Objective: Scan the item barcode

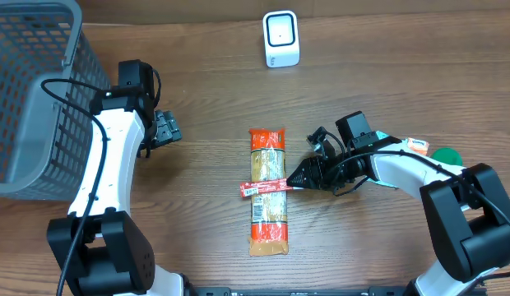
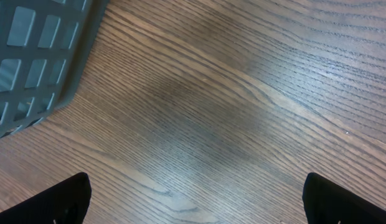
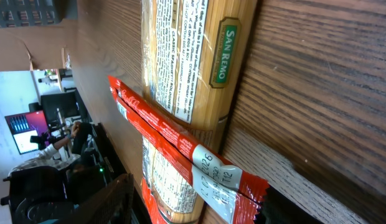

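The right gripper (image 1: 296, 181) should pinch the end of the red packet (image 1: 263, 187) and lift slowly, so it does not slip off the spaghetti pack (image 1: 268, 220) it lies across in the middle of the table (image 1: 362, 90). The right arm (image 1: 403, 167) reaches low to the left, tips at the packet's end, but I cannot tell if they grip it; the left gripper (image 1: 167, 128) is wide open and holds nothing

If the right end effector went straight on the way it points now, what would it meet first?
Most likely the near end of the red sachet strip lying across the spaghetti packet, just ahead of the right end effector. Depth is unclear; it could meet the packet's side instead.
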`<state>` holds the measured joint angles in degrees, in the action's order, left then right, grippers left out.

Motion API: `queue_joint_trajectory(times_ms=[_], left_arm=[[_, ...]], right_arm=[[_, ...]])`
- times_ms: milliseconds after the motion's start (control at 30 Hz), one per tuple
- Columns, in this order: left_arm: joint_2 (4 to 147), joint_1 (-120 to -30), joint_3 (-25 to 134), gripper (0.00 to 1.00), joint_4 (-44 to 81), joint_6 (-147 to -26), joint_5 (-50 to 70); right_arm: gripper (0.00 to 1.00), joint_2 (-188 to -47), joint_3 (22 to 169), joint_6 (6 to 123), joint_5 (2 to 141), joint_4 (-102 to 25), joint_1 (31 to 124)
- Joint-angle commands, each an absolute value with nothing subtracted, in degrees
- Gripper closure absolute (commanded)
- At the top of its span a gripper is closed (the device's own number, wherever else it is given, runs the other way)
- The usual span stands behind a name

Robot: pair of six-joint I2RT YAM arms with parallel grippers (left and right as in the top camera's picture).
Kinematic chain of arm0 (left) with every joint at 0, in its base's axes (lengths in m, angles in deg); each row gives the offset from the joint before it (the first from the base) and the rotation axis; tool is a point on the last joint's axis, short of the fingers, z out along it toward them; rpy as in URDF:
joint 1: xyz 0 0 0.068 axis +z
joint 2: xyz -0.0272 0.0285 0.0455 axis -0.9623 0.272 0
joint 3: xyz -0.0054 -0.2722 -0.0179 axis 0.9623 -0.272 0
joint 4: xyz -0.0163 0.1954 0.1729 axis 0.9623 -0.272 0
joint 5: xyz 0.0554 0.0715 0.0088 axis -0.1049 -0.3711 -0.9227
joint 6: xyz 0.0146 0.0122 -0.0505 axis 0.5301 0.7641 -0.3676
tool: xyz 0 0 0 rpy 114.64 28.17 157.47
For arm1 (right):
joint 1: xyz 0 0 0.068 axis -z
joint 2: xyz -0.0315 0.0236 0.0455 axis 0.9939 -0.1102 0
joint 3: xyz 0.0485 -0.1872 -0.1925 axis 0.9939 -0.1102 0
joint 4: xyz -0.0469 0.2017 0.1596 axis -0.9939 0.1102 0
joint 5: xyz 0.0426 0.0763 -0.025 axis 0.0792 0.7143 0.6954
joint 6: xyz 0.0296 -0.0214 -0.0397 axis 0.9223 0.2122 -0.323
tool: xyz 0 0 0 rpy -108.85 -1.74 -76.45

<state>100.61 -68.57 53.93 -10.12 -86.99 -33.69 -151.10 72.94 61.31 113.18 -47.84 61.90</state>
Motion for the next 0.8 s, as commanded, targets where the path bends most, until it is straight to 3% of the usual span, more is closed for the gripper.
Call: queue_joint_trajectory(times_ms=[0,200,433,667,767], left_arm=[[99.41,-68.66,54.98,0.00,-10.10,-85.53,-34.07],[99.41,-68.66,54.98,0.00,-10.12,-85.53,-34.07],[99.41,-68.66,54.98,0.00,-10.12,-85.53,-34.07],[99.41,-68.66,54.98,0.00,-10.12,-85.53,-34.07],[99.41,-68.66,54.98,0.00,-10.12,-85.53,-34.07]], right_arm=[[0.39,-150.25,72.54,62.05,111.28,-48.32,61.87],[0.36,-151.80,72.52,63.95,110.52,-48.98,61.87],[0.37,-153.72,72.52,64.37,114.17,-50.83,61.87],[0.51,-153.74,72.52,64.19,114.87,-51.14,61.15],[0.63,-153.74,72.52,64.08,115.11,-51.71,60.47]])
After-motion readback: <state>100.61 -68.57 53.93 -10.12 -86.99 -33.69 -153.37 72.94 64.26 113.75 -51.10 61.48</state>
